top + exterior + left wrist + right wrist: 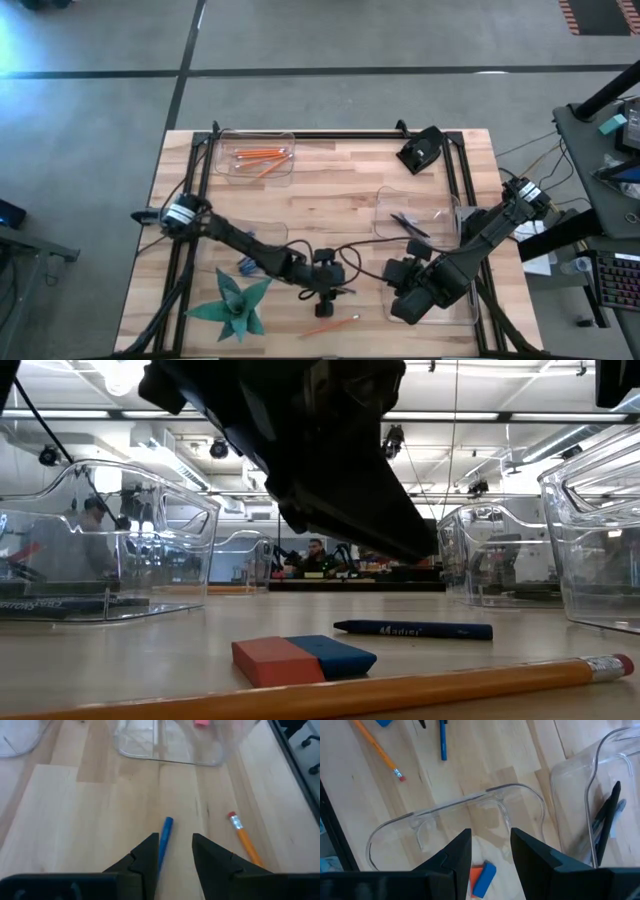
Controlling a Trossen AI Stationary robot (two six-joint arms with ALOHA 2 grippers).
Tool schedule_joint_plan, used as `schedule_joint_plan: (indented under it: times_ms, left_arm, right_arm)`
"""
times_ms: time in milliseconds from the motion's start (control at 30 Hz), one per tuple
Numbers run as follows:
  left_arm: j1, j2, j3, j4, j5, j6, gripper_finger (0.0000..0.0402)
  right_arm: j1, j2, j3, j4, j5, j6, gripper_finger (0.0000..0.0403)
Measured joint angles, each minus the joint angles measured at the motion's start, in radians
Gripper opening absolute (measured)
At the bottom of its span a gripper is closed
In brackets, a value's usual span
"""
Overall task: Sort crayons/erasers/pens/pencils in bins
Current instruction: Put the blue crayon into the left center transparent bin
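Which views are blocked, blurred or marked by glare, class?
Low view: a dark arm fills the top, ceiling lights glare, and the near pencil is soft. Left wrist view: the bin is blurred. Right wrist view: clear bin walls catch reflections.

arms: showing matte black, jointed links | cables: black, trailing beside left arm | fingers: showing dark, wedge-shaped, tapering tips
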Motion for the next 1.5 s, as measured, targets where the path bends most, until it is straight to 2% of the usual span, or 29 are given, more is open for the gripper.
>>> schedule_joint_plan:
  times_ms: [267, 367, 533, 767, 1100, 1500]
  left_arm:
    - [0.016, 0.000, -0.001, -0.001, 0.030, 0.008, 0.0156]
    - [0.016, 0.000, -0.012, 0.000, 0.059, 0.082, 0.0169]
    - [0.019, 0.005, -0.024, -0.002, 0.064, 0.176, 0.0171]
    - [0.044, 0.005, -0.041, -0.043, 0.014, 0.186, 0.0171]
    - [0.047, 0.011, -0.047, -0.087, 0.085, 0.184, 0.0171]
    - [0.045, 0.029, -0.045, -0.088, 0.095, 0.180, 0.0171]
  right_arm:
    - [0.000, 0.000, 0.000, 0.002, 0.000, 0.000, 0.0128]
    - [0.000, 0.000, 0.000, 0.002, 0.000, 0.000, 0.0128]
    - [0.000, 0.000, 0.000, 0.002, 0.000, 0.000, 0.0128]
    - [0.000, 0.000, 0.000, 0.005, 0.002, 0.000, 0.0128]
    - [0.000, 0.000, 0.000, 0.006, 0.004, -0.001, 0.0128]
    - [0.000, 0.000, -0.001, 0.006, 0.004, -0.023, 0.0128]
